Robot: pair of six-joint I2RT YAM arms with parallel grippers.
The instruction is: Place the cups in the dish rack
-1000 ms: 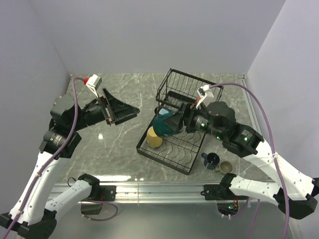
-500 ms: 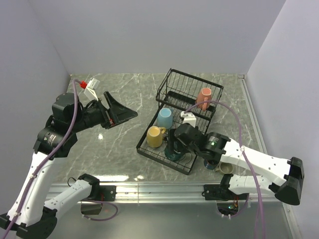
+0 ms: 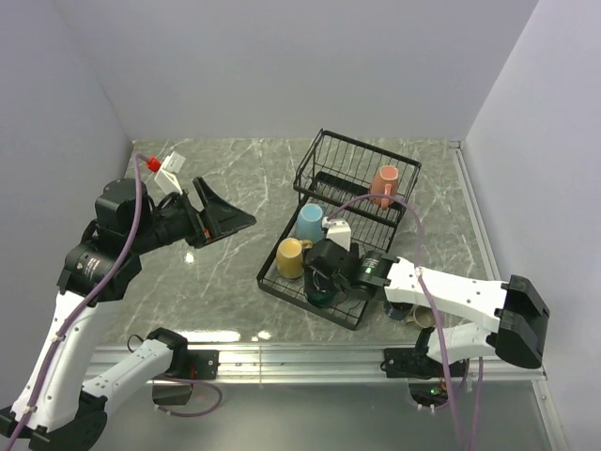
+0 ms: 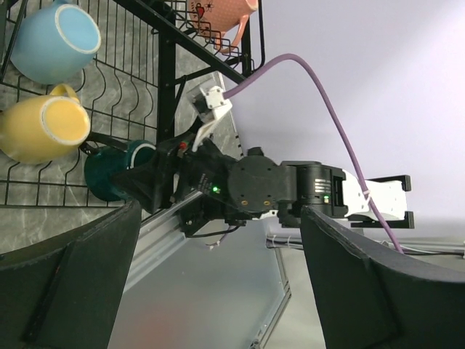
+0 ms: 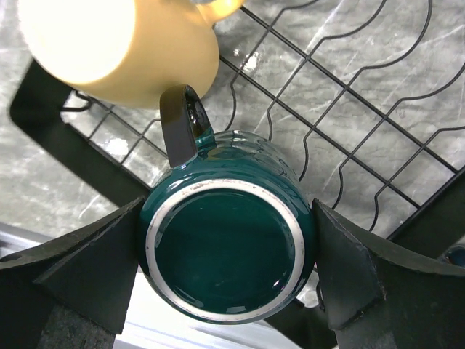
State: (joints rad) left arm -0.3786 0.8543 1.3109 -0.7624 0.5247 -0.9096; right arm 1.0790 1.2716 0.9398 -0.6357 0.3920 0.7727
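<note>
My right gripper [image 3: 322, 280] is shut on the dark teal-green mug [image 3: 317, 294], held bottom-up over the front of the black wire dish rack's flat tray [image 3: 282, 285]. In the right wrist view both fingers [image 5: 94, 265] press the teal mug [image 5: 227, 251] at its sides. The light blue mug [image 3: 310, 223] and the yellow mug [image 3: 291, 256] lie on the tray. The salmon pink mug [image 3: 385, 182] sits in the raised basket. My left gripper [image 3: 235, 221] is open and empty, held above the table to the left of the rack.
A beige-grey mug [image 3: 423, 318] lies on the table right of the rack, mostly hidden by my right arm; the navy mug does not show clearly. The yellow mug [image 5: 116, 47] is close beside the teal mug's handle. Pale lavender walls enclose the marble table [image 3: 225, 272].
My right arm has swung down and forward, taking the teal mug from above the middle of the rack to the tray's front. My left gripper has shifted slightly.
</note>
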